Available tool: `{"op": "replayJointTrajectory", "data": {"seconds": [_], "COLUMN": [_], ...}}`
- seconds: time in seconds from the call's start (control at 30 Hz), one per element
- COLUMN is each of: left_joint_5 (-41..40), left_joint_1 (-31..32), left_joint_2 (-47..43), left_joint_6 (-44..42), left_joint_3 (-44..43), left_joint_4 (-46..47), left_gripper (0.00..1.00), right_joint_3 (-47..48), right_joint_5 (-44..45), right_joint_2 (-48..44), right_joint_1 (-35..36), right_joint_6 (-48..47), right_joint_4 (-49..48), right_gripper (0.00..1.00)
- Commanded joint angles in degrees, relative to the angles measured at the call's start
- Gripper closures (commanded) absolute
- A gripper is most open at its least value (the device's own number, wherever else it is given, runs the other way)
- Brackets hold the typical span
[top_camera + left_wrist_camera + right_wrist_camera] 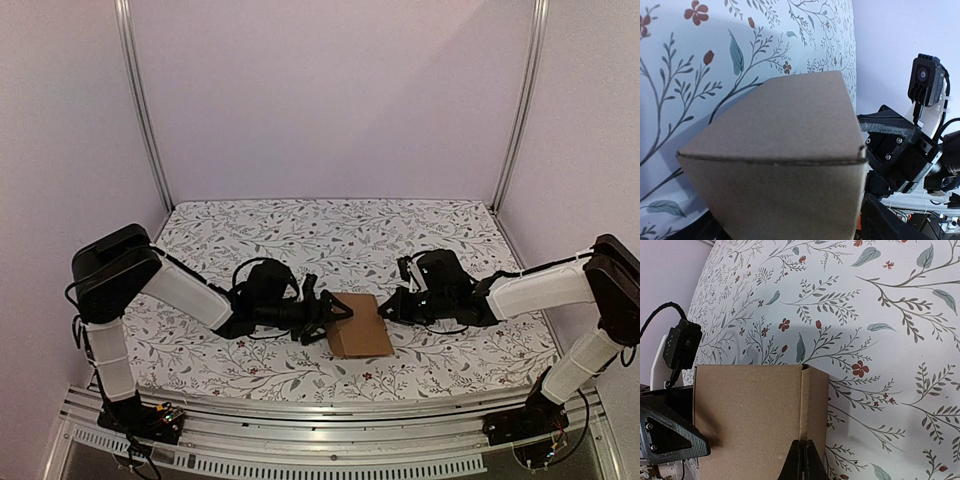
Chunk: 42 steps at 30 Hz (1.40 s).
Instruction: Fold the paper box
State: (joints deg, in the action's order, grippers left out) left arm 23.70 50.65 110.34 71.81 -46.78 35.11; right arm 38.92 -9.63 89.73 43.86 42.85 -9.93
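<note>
The paper box (pixel 360 326) is a small brown carton standing on the floral table near its front middle. My left gripper (pixel 334 313) reaches in from the left, jaws wide apart, astride the carton's left end. In the left wrist view the paper box (pixel 780 150) fills the space between the jaws, and one dark finger (pixel 892 220) sits close beside its side; I cannot tell whether it touches. My right gripper (pixel 386 308) comes from the right, shut and empty. In the right wrist view its tip (pixel 801 455) rests against the carton (pixel 750 415) at a vertical crease.
A floral cloth (pixel 300 235) covers the table, with white walls on three sides. Metal posts (pixel 145 100) stand at the back corners. An aluminium rail (pixel 320 412) runs along the near edge. Both arms lie low across the table's front half.
</note>
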Motion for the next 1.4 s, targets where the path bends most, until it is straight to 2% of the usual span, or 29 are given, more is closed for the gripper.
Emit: {"op": "replayJointTrajectory", "data": {"seconds": [0.0, 0.33, 0.43, 0.57, 0.63, 0.7, 0.8, 0.97, 1.0, 1.03, 1.2, 1.37], "left_joint_5": [1.33, 1.61, 1.69, 2.09, 2.7, 3.28, 4.43, 10.53, 11.84, 13.18, 20.79, 24.59], "left_joint_1": [-0.64, -0.64, -0.64, -0.64, -0.76, -1.17, -1.96, -3.91, -4.36, -4.82, -8.74, -12.46], "left_joint_2": [0.94, 0.76, 0.66, 0.73, 0.65, 0.14, -1.15, -2.62, -2.9, -3.32, -5.35, -8.44], "left_joint_6": [1.31, 1.58, 1.28, 0.81, 0.53, 0.44, 0.52, 2.03, 2.79, 3.72, 9.71, 16.14], "left_joint_3": [1.05, 1.52, 1.56, 1.42, 1.52, 1.84, 2.45, 2.78, 3.33, 4.04, 7.88, 12.31], "left_joint_4": [4.93, 6.54, 6.55, 6.46, 6.62, 6.88, 7.22, 7.75, 8.79, 10.2, 18.58, 27.3], "left_gripper": [0.19, 0.3, 0.37, 0.52, 0.57, 0.6, 0.62, 0.65, 0.66, 0.66, 0.74, 0.82], "right_joint_3": [-1.98, -1.76, -1.45, -0.45, 0.27, 1.14, 2.04, 5.08, 5.76, 6.29, 7.85, 9.29], "right_joint_5": [-0.03, -0.21, -0.28, -0.42, -0.68, -0.91, -0.84, -3.96, -5.01, -5.96, -8.48, -9.13], "right_joint_2": [0.63, 0.76, 0.43, -1.37, -2.68, -4.78, -8.26, -11.1, -11.34, -11.86, -15.65, -18.58], "right_joint_1": [0.03, -0.01, 0.0, -0.03, -0.08, -0.11, -0.24, -0.24, -0.25, -0.26, -0.15, 0.14], "right_joint_6": [0.04, -0.08, -0.3, -0.73, -1.13, -1.89, -4.36, -13.06, -15.97, -17.78, -29.11, -41.22], "right_joint_4": [5.45, 5.39, 5.45, 5.6, 5.75, 6.16, 7.21, 9.69, 9.9, 9.93, 11.61, 11.78], "right_gripper": [1.0, 1.0, 0.98, 0.8, 0.72, 0.65, 0.47, 0.24, 0.16, 0.04, 0.01, 0.01]}}
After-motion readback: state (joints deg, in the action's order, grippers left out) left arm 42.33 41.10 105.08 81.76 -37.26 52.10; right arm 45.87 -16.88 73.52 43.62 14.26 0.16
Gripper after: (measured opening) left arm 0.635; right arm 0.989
